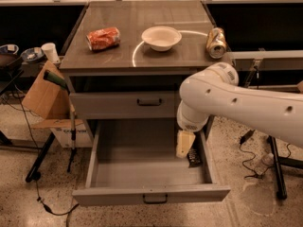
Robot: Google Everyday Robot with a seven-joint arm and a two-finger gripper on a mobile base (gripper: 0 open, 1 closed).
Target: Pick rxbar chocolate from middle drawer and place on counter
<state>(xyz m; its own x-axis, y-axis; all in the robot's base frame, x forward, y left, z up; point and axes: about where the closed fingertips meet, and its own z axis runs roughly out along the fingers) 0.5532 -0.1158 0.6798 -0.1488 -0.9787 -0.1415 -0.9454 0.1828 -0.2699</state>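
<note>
1. I am reaching my arm down into the open middle drawer (142,167). My pincer (184,144) is hanging low over the right part of its grey floor.
2. I am not able to tell whether the pincer is apart or together, since it is showing only as one pale wedge pointing down. It is not carrying anything that I can see.
3. The rxbar chocolate (193,158) is lying on the drawer floor close to the right wall. It is just right of and below the tip of my pincer. I cannot tell whether the two are touching.
4. Judging progress, I am counting only the approach as under way. The drawer is standing pulled out and the bar is sitting inside it. Gripping the bar, lifting it out past the drawer wall and setting it down are all left to do.
5. The bar is showing as a small, flat, near-black rectangle lying flat, with its long side running front to back. Any lettering on the wrapper is too small for me to read. Being thin and so near the wall, it is probably going to give me little room on that side.
6. The counter (118,15) is carrying a crushed orange can (103,38), a white bowl (161,37) and a gold can (216,42). The bare stretch toward the back is looking to me like the likeliest place for the bar.
</note>
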